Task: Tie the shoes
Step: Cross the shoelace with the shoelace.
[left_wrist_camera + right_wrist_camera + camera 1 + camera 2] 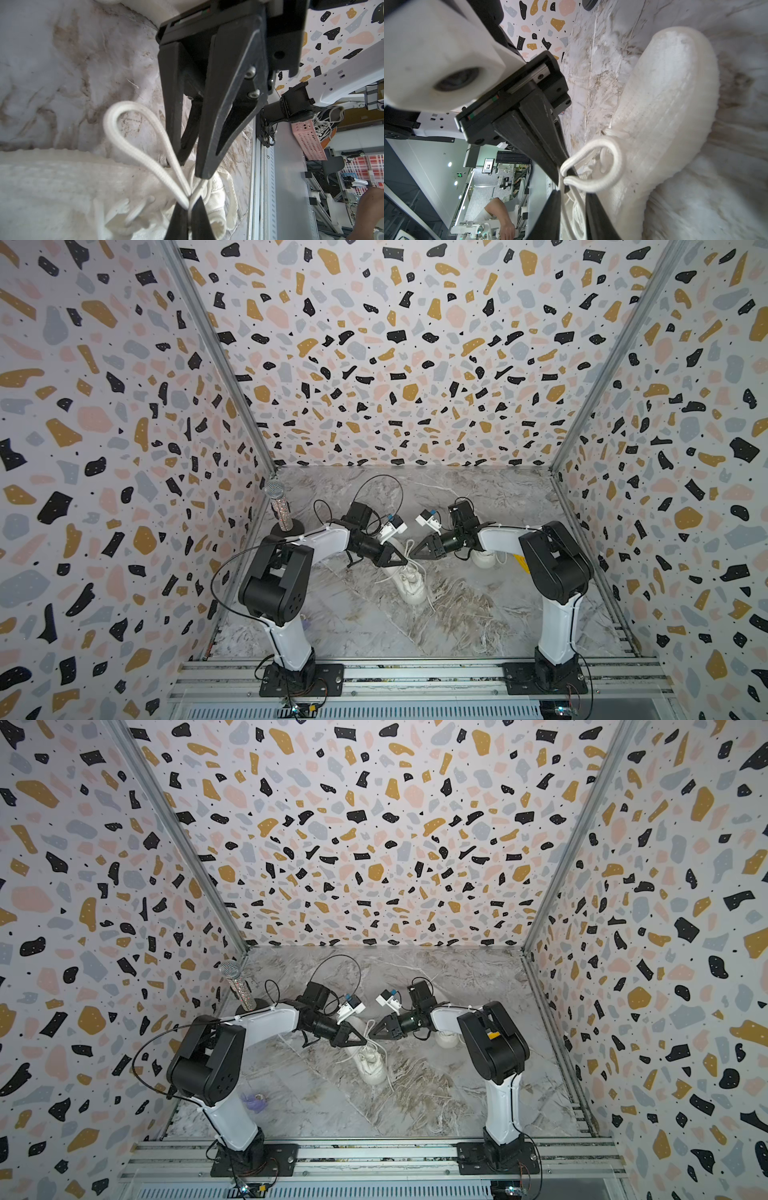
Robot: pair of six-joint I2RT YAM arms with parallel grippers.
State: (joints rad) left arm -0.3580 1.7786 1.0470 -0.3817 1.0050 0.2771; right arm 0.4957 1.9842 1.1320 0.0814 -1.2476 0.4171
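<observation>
White lace loop (109,128) sits pinched in my left hand (188,204), which all four cameras show; my right hand (573,193) is spread around its strands. Both top views put the shoe (409,580) in the middle of the surface (478,622).

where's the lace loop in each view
both top views: lace loop, tiny arc at the left pincer tip, over the middle shoe
left wrist: loop large, over marble, base pinched
right wrist: loop curled against the shoe's knit
shared landmark: the cream shoe under it
</observation>
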